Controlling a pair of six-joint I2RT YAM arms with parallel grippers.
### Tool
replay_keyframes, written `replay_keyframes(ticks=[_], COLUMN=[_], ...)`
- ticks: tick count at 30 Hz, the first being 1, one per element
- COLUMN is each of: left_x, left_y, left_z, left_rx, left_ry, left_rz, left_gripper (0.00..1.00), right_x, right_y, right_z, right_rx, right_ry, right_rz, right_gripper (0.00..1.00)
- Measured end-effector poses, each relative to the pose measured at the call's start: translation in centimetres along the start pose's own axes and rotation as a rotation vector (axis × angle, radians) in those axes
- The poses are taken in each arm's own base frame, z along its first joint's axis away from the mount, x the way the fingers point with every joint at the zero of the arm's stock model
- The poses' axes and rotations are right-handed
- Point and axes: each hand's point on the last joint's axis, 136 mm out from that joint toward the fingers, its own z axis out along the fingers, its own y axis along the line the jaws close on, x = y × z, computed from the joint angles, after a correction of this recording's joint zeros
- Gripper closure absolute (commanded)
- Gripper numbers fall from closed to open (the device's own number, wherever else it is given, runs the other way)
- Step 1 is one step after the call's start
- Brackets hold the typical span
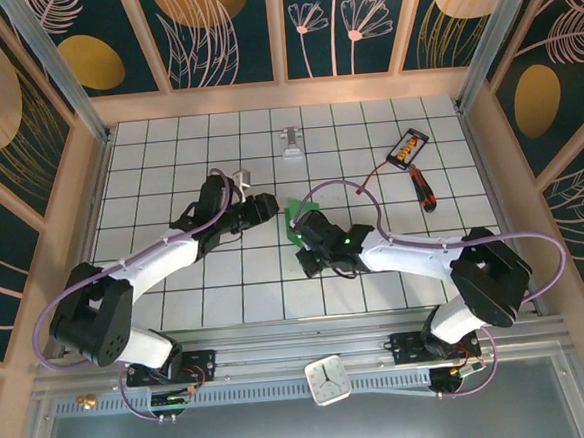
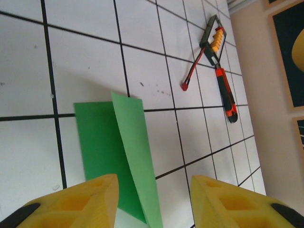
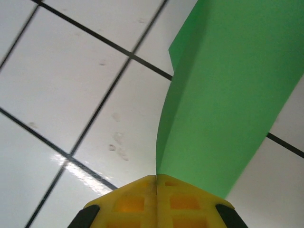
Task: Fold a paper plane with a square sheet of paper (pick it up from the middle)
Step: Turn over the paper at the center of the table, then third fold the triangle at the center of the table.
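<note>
My right claw (image 3: 156, 178) is clenched, its two yellow fingers pressed tip to tip on the edge of the green paper (image 3: 228, 95). From that pinch the sheet rises off the table and curves away, so one side hangs in the air above the white tiles.

My left claw (image 2: 153, 190) is released, its yellow fingers (image 2: 80, 202) set apart. The paper (image 2: 104, 147) runs down between them: a darker panel hangs above the tiles, and a lighter panel stands tilted along a fold beside it. I cannot tell whether either left finger touches the sheet.

From the overhead camera, both claws meet near the middle of the table (image 1: 168, 167), left (image 1: 266, 206) and right (image 1: 301, 233), with the paper (image 1: 297, 219) between them. A red-handled screwdriver (image 1: 423, 188) lies well apart to the right, and just beyond it sits a small black and orange tool (image 1: 408, 148). A clock (image 1: 329, 380) rests on the near rail between the arm bases.
</note>
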Motion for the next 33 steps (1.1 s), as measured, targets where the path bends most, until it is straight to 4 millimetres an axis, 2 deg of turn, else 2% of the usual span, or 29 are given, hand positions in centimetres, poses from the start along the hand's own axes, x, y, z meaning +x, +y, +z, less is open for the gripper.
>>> replay_keyframes(ticks=[9, 13, 18, 23, 29, 33], left_x=[1.9, 1.5, 1.2, 1.6, 3.0, 3.0], left_y=[1.5, 0.8, 0.5, 1.7, 4.0, 4.9], left_z=[1.9, 2.3, 4.1, 6.6, 8.2, 9.0], left_rx=[-0.015, 0.001, 0.02, -0.007, -0.077, -0.113], left_ry=[0.094, 0.108, 0.147, 0.212, 0.288, 0.314], left_rz=[-0.03, -0.024, -0.021, -0.013, 0.014, 0.05], left_gripper=[0.62, 0.69, 0.76, 0.8, 0.81, 0.82], right_x=[1.1, 1.4, 1.6, 1.6, 1.7, 2.0], right_y=[1.4, 1.8, 2.1, 2.4, 2.5, 2.4], right_z=[0.8, 1.1, 1.5, 1.8, 2.1, 2.5], right_rx=[-0.101, -0.123, -0.14, -0.15, -0.152, -0.147], right_ry=[0.002, -0.002, 0.0, -0.002, 0.004, 0.017], right_rz=[0.001, 0.003, 0.01, 0.018, 0.017, 0.017], right_gripper=[1.0, 1.0, 1.0, 1.0, 0.99, 0.98])
